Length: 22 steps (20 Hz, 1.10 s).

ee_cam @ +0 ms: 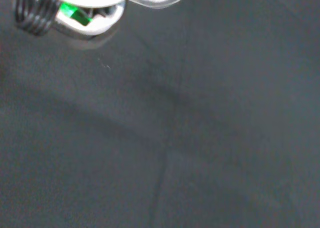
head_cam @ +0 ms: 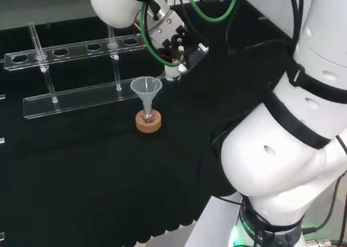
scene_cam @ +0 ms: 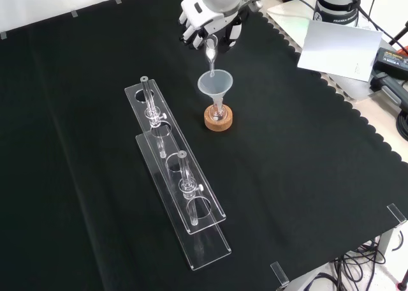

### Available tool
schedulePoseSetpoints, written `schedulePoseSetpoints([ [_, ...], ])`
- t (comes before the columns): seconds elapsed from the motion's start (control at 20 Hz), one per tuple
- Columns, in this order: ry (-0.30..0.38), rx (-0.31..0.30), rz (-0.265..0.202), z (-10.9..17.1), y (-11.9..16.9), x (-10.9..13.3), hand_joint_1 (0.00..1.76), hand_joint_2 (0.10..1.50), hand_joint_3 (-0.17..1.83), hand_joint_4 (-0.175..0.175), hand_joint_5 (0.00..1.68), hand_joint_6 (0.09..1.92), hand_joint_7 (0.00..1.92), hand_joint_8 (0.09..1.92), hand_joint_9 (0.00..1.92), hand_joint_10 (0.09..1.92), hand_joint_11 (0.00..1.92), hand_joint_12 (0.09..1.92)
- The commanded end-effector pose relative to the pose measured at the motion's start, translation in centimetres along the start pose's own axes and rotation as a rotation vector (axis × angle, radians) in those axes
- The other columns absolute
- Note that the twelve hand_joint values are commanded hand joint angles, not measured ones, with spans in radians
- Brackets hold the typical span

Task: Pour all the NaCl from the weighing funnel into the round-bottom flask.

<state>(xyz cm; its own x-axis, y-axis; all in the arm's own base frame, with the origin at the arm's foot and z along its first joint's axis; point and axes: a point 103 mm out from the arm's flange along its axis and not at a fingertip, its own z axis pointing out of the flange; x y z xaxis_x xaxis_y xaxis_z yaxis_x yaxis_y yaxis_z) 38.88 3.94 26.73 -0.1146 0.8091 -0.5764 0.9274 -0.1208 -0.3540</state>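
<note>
A small round-bottom flask [scene_cam: 218, 115] sits on a cork ring [scene_cam: 218, 120] near the cloth's middle, with a clear funnel [scene_cam: 215, 85] standing in its neck. In the head view the same funnel [head_cam: 146, 89] rises over the cork ring [head_cam: 148, 122]. The hand [scene_cam: 210, 24] hangs just beyond the funnel, fingers curled round a clear weighing funnel [scene_cam: 211, 56] that tilts steeply down, its spout reaching the funnel's rim. In the head view the hand [head_cam: 172, 44] is right of and above the funnel, and the weighing funnel [head_cam: 162, 76] points down-left into it.
A clear plastic rack [scene_cam: 180, 182] with glass tubes lies left of the flask in the front view; in the head view the rack stands beyond it. A white sheet [scene_cam: 338, 48] and cables lie past the cloth's scalloped right edge.
</note>
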Motion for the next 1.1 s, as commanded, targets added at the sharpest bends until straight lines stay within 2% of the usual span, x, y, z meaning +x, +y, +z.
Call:
schedulePoseSetpoints([
  [0.05, -0.013, 0.000, -0.008, -0.22, -0.05, -0.03, 1.13, 0.64, 0.64, 0.175, 1.32, 0.58, 0.76, 0.61, 1.16, 0.19, 0.94, 0.97],
  [0.75, -0.057, -0.020, -0.028, -0.64, -0.11, -0.30, 1.13, 0.64, 0.64, 0.175, 1.32, 0.58, 0.76, 0.62, 1.16, 0.19, 0.95, 0.96],
  [0.9, -0.040, -0.033, -0.029, -0.63, -0.12, -0.40, 1.13, 0.64, 0.64, 0.175, 1.32, 0.58, 0.76, 0.62, 1.16, 0.18, 0.95, 0.96],
  [1.1, -0.078, -0.020, -0.026, -0.77, -0.03, -0.15, 1.13, 0.64, 0.64, 0.175, 1.32, 0.58, 0.76, 0.62, 1.16, 0.18, 0.95, 0.96],
])
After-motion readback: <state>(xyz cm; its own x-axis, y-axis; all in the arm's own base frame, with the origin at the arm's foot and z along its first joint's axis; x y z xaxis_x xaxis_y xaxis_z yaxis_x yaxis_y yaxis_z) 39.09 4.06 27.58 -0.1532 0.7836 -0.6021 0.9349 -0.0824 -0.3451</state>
